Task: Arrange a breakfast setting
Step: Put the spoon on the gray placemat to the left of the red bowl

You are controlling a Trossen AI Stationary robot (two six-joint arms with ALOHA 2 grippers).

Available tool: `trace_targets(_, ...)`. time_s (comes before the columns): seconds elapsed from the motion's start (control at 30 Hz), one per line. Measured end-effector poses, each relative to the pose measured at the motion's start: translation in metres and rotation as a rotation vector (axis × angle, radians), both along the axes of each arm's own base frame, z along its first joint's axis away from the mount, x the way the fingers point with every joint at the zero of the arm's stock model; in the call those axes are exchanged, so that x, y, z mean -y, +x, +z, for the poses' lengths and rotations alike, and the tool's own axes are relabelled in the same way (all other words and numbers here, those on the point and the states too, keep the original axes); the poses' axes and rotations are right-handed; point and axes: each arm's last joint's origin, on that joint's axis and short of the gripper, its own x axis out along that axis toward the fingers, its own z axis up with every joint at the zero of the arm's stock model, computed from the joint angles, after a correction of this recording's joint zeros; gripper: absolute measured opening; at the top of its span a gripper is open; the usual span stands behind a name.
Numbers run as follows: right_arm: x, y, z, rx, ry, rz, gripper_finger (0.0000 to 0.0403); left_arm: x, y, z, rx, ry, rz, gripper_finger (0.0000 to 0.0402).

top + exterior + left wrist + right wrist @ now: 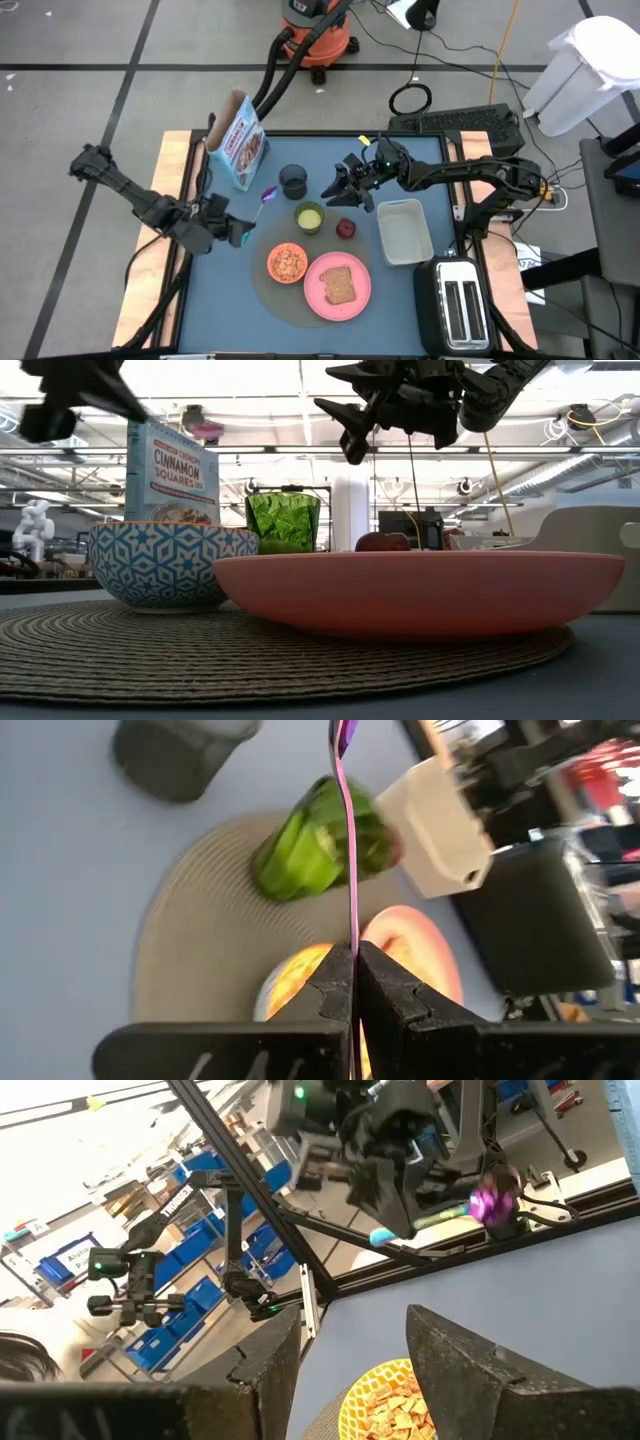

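My left gripper hovers over the table's left side, shut on the purple spoon, which juts past its fingers toward the dark blue mug. My right gripper hangs open above the table, between the mug and the dark red fruit; nothing is between its fingers. The round grey mat carries the orange bowl of cereal and the pink plate with the toast slice. The green cup stands at the mat's far edge. The cereal box stands upright at the far left. My left gripper pinches the spoon's thin handle between its two fingers. The handle runs straight out ahead of the fingers, edge-on in the left wrist view, with the spoon's bowl at the free end. The spoon is lifted clear of the table.
A whitish-grey rectangular tub lies right of the fruit, and a black toaster stands at the near right corner. Bare blue table shows at the near left, in front of my left gripper. A shop vacuum and cables lie on the floor beyond the far edge.
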Motion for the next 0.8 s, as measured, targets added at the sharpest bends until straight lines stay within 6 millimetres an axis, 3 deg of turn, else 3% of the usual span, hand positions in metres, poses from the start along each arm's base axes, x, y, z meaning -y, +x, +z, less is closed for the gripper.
trace_targets(0.23, 0.0, 0.0, 0.0, 0.0, 0.0, 0.0, 0.0176, 0.013, -0.004, -0.02, -0.13, -0.059, 0.066, 0.0007)
trace_targets(0.8, 0.0, 0.0, 0.0, 0.0, 0.001, 0.0, 0.0176, 0.059, 0.024, -0.084, -0.342, -0.158, 0.188, 0.0007)
